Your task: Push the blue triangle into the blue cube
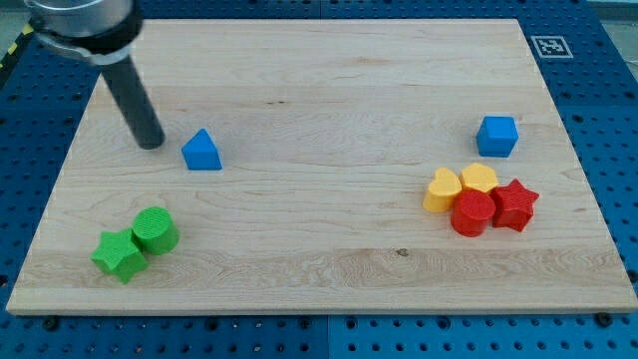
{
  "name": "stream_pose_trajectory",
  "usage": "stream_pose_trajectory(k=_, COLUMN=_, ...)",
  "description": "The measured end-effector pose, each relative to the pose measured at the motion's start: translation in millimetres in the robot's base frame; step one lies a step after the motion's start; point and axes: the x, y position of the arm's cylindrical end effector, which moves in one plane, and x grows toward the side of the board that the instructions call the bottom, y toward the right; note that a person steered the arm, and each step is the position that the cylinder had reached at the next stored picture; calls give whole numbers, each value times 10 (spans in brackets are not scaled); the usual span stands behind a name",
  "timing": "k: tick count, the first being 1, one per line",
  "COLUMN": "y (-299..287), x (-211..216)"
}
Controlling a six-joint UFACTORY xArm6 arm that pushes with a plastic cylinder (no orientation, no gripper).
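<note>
The blue triangle (201, 151) lies on the wooden board at the view's left. The blue cube (496, 136) sits far across the board at the view's right. My tip (151, 144) rests on the board just left of the blue triangle, a small gap apart from it. The dark rod rises from the tip up to the view's top left corner.
A green star (120, 255) and a green cylinder (156, 229) touch at the bottom left. Below the blue cube cluster a yellow heart (442, 189), a second yellow block (479, 179), a red cylinder (473, 213) and a red star (514, 205). The board's right edge (578, 179) is near them.
</note>
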Motion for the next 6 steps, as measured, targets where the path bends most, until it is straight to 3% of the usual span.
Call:
stream_pose_trajectory(k=3, y=190, x=155)
stream_pose_trajectory(k=6, y=1117, x=536)
